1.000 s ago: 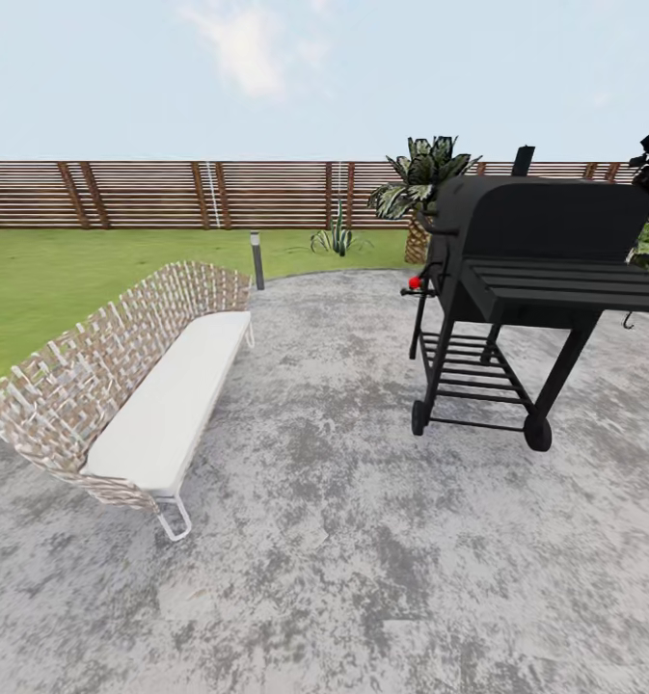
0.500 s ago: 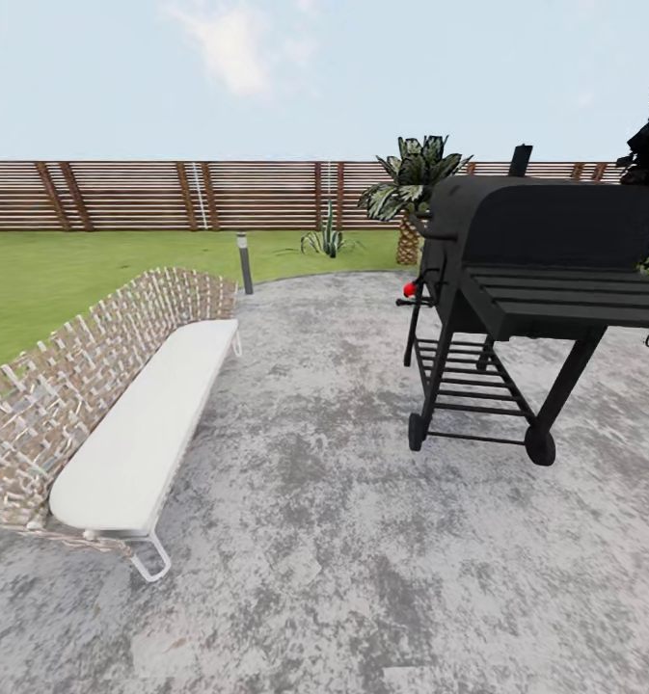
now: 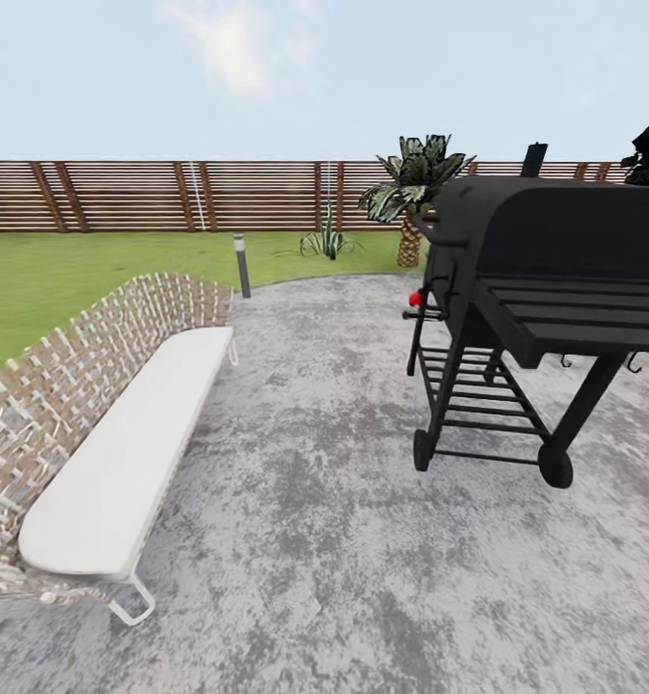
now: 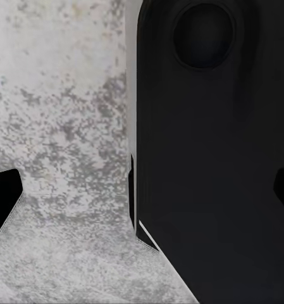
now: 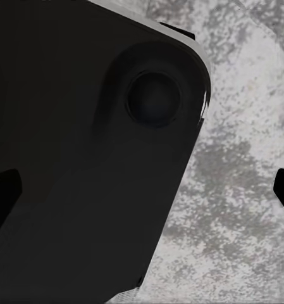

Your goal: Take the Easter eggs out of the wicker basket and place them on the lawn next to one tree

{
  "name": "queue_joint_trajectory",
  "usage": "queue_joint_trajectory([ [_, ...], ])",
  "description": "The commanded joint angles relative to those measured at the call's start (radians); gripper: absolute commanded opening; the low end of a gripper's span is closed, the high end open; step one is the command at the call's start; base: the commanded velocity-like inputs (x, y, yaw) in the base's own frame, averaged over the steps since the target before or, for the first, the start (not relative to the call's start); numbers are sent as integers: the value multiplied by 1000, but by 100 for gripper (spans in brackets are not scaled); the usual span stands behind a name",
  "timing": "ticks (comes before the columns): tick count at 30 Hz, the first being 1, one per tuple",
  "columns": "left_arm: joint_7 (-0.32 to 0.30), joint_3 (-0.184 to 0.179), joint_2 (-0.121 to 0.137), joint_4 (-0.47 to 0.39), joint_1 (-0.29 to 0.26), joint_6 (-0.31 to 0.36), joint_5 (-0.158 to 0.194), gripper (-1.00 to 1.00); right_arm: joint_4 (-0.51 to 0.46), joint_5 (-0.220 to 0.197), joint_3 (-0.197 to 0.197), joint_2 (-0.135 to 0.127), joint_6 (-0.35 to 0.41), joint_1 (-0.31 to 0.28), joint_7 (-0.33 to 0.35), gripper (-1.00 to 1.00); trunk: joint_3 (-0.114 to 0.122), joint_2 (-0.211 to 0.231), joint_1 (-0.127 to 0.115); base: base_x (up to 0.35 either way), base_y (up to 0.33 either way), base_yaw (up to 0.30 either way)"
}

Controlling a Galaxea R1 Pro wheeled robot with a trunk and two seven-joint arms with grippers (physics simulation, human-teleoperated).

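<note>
Grey patio (image 3: pixel 343 540) fills the lower frame, lawn (image 3: pixel 54 270) at upper left showing no basket; both claws look spread and empty, and driving on risks clipping the grill (image 3: pixel 546 280) at right.

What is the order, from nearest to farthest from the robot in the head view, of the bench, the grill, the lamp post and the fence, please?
1. bench, at the left on the patio.
2. grill, at the right.
3. lamp post, at the patio's far edge, left of centre.
4. fence, across the back, beyond the lawn.
</note>
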Motion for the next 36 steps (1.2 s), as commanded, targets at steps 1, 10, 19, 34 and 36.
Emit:
queue_joint_trajectory([
  [1,0,1,0,-2,1,-1,1,100,0,9,-1,0,-2,0,0,100,-1,0,1,339,0,0],
  [10,0,1,0,-2,1,-1,1,100,1,12,0,-2,-2,0,0,100,-1,0,1,339,0,0],
  [19,-1,1,-1,-1,1,-1,3,100,2,14,1,-2,-1,0,-5,100,-1,0,1,188,0,0],
  [34,-1,1,-2,0,1,-1,3,100,1,11,2,3,-3,0,0,100,-1,0,1,0,0,129],
  [36,-1,1,-2,0,1,-1,4,100,1,11,3,3,-3,0,0,100,-1,0,1,7,0,94],
])
